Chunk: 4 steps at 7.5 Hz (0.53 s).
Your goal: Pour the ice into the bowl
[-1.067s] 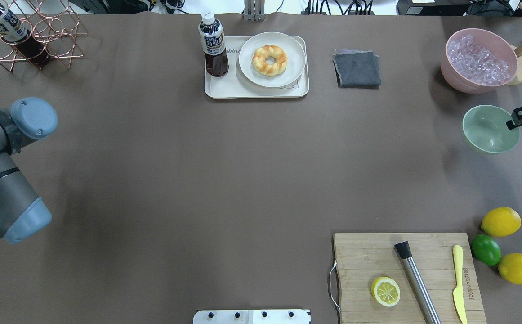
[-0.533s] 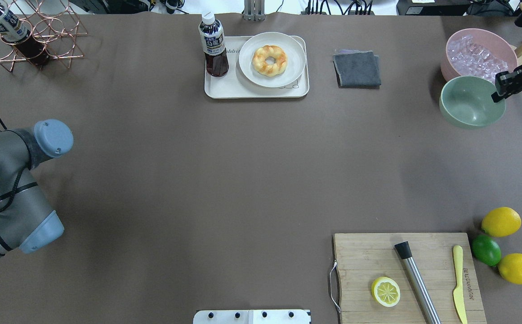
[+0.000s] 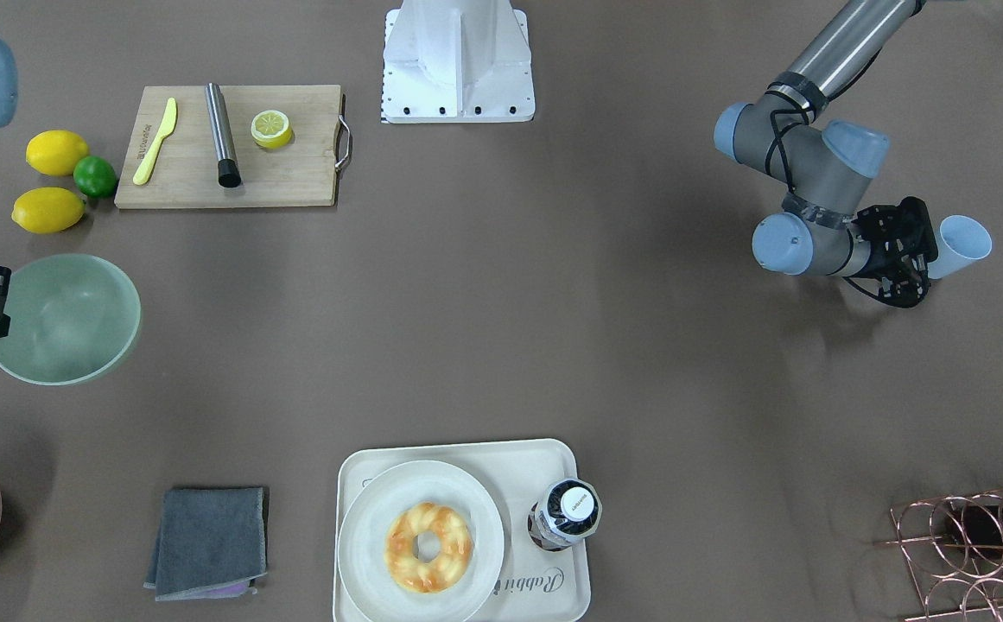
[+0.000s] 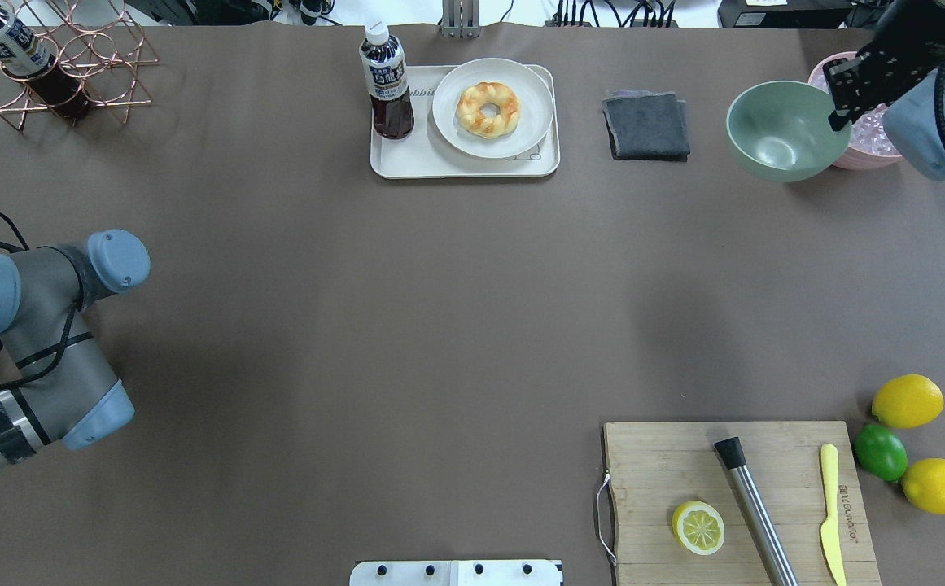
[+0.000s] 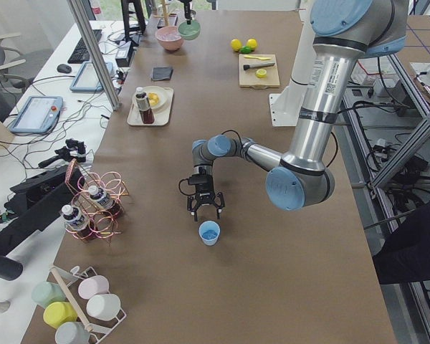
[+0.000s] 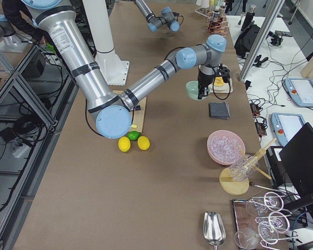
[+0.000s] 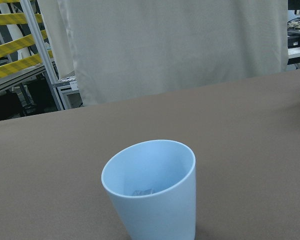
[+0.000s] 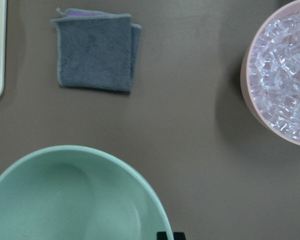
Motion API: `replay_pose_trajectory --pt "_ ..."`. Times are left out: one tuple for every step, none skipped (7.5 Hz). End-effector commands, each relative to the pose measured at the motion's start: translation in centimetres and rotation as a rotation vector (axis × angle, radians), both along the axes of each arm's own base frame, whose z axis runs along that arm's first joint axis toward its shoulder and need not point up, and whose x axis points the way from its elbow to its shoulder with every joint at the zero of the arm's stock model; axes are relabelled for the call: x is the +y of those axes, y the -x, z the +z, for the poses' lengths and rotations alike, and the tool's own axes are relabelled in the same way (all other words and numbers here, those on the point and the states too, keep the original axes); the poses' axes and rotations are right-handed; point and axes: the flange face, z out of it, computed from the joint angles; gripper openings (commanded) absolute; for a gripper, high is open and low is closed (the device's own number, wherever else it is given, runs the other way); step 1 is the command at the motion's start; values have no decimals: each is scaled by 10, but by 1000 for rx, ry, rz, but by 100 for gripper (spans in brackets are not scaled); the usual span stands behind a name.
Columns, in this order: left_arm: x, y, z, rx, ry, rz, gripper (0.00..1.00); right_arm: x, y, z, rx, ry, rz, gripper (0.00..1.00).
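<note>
Fingers, right: the right gripper is clamped on the rim of the bowl.
Fingers, left: the left gripper is spread wide and grips nothing. It points level at the cup, which is just ahead of it.
Bowl: pale green and round, open side up, held off the table by its rim.
Bowl's place: from overhead it sits between the cloth and the tub, with its edge covering part of the tub.
Ice: a few small glassy pieces lie in the bottom of the cup, at the left end of the table, well apart from the bowl.
Cup: light blue, standing upright on the table.
Tub: pink and round, packed with clear cubes, near the table's far right corner.
Cloth: gray, folded flat.
Tray: cream-coloured, at the far middle of the table. It carries a dark bottle and a plate with a doughnut.
Board: wooden, at the near right. On it lie a half lemon, a metal rod and a yellow knife.
Fruit: two lemons and a lime touch one another beside the board.
Rack: copper wire, in the far left corner, holding two bottles upright.
</note>
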Motion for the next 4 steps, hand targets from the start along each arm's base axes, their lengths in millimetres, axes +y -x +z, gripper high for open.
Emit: replay_pose_trajectory --pt "-6 4 30 -20 -17 -1 97 -38 62 -94 17 62 27 0" --pt "-5 7 33 -23 -12 2 97 -49 90 -122 25 77 40 0" --pt "-3 9 36 -27 -7 5 97 -55 116 -146 33 92 51 0" --pt "-3 9 35 -27 -9 5 97 -61 138 -178 27 99 63 0"
